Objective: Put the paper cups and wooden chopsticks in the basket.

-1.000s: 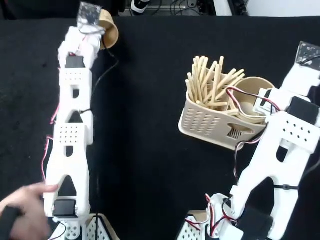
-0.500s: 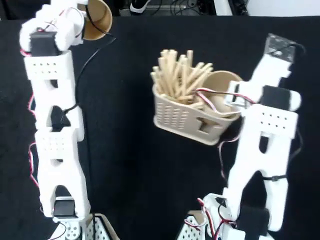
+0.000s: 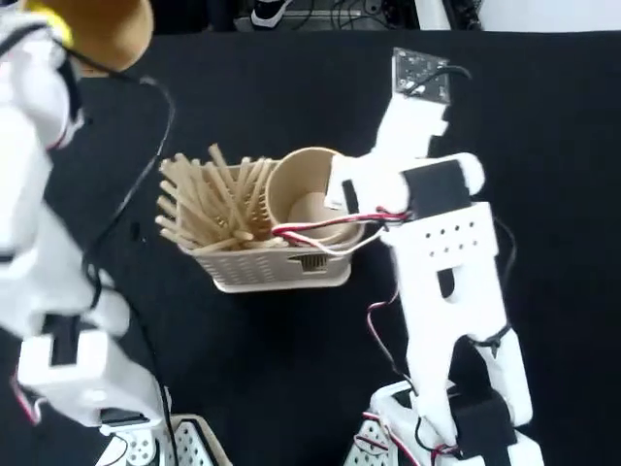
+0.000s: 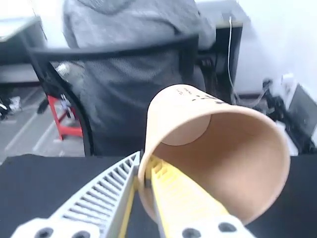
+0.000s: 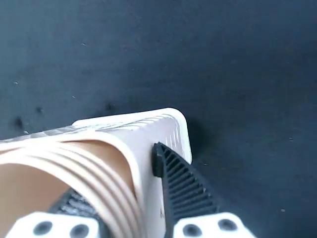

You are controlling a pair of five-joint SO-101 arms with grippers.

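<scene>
**Left holds a cup up high, right clamped on basket wall**

Far left in the high view, my left arm runs up to the top left corner. It has a cup at its tip, well apart from the basket. On the left wrist view the left end effector is pinching the rim of the cup. The white finger is outside the wall and the yellow finger inside the mouth. The cup is tipped with its opening toward the camera.

Centre of the high view, the basket is over the black desk. I can't tell if it rests on the desk or hangs just off it. The chopsticks fill its left part, bundled and fanning out past the rim. Nested cups sit in its right part, mouths up. Red and white wires drape across the front of them.

On the right, my right arm reaches from the near edge to the basket's right end. On the right wrist view the right end effector is squeezed onto the end wall of the basket. Its black finger is on the outside. The inner side is mostly hidden behind the stacked rims of the nested cups, which press right against that wall.
</scene>
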